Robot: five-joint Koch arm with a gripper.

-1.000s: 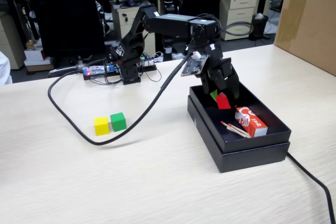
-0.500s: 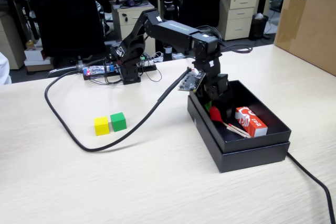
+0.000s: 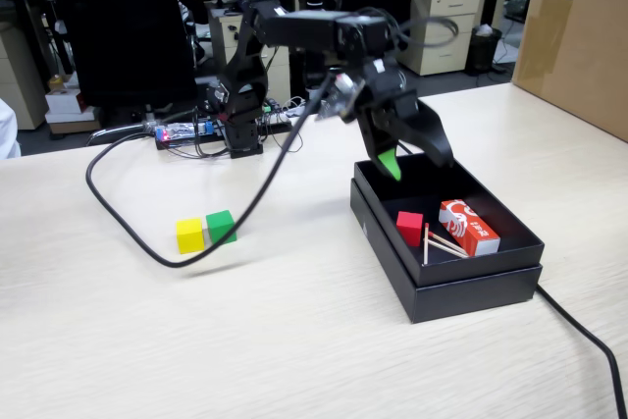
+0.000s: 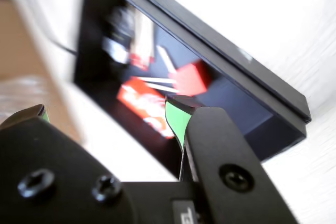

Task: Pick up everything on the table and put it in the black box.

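A yellow cube (image 3: pixel 189 235) and a green cube (image 3: pixel 220 226) sit side by side, touching, on the table left of the black box (image 3: pixel 442 291). In the box lie a red cube (image 3: pixel 409 227), a red-and-white matchbox (image 3: pixel 469 227) and a few loose matchsticks (image 3: pixel 442 244). My gripper (image 3: pixel 417 162) is open and empty, hovering over the box's far left part. In the wrist view the gripper (image 4: pixel 107 107) has its jaws wide apart above the box (image 4: pixel 220 45), with the red cube (image 4: pixel 193 77), matchbox (image 4: pixel 144 100) and matchsticks (image 4: pixel 157 81) below, blurred.
A black cable (image 3: pixel 265 183) loops across the table from the arm, passing just right of the cubes. Another cable (image 3: pixel 589 340) runs off from the box's front right. A cardboard box (image 3: pixel 579 36) stands at the far right. A circuit board (image 3: pixel 186 132) lies by the arm's base.
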